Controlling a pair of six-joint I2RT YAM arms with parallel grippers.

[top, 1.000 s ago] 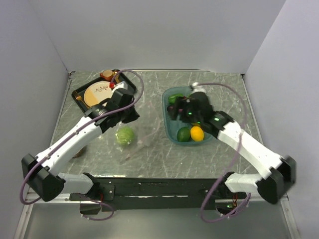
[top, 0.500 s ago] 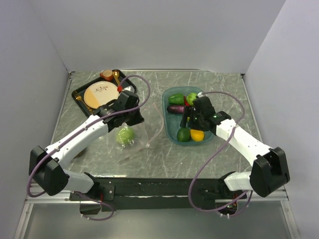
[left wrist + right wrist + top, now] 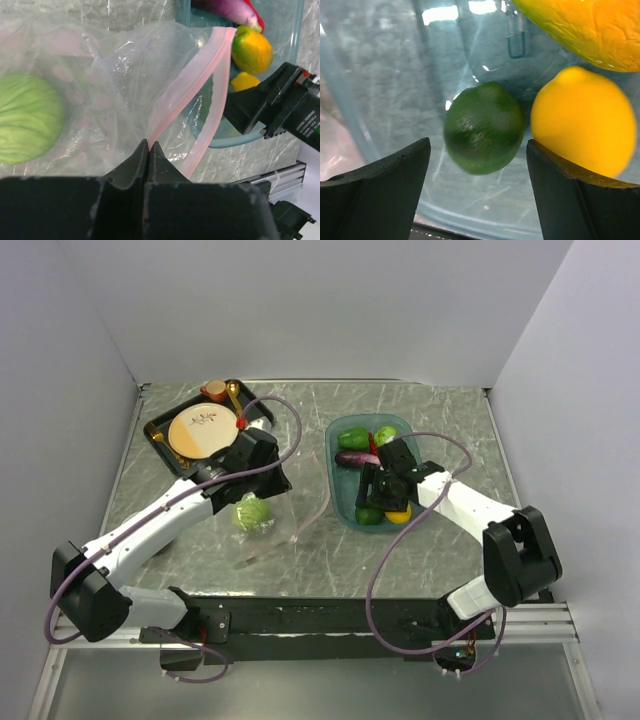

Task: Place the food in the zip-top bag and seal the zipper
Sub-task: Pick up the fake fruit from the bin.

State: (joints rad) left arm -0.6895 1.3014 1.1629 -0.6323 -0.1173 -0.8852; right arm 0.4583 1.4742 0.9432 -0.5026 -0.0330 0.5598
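Note:
The clear zip-top bag (image 3: 283, 522) lies left of the teal tub (image 3: 333, 472), with a green cabbage (image 3: 251, 512) inside it. My left gripper (image 3: 272, 488) is shut on the bag's mouth edge (image 3: 148, 142) and holds the pink zipper (image 3: 212, 95) open toward the tub. My right gripper (image 3: 380, 498) is open and low in the tub. In the right wrist view its jaws (image 3: 478, 146) stand either side of a green lime (image 3: 484, 127). A yellow lemon (image 3: 582, 120) and an orange-yellow mango (image 3: 580, 25) lie beside it. A purple eggplant (image 3: 355, 457), red chili (image 3: 257, 22) and green pepper (image 3: 352, 437) sit further back.
A black tray (image 3: 160, 445) with a round plate (image 3: 203, 430), a cup (image 3: 214, 390) and a spoon stands at the back left. Grey walls close in the table on three sides. The tub's near rim (image 3: 235, 142) is close to the bag's mouth.
My right gripper has come down and toward the near end of the tub, onto the lime. My left gripper has shifted a little right, bringing the bag's mouth nearer the tub.

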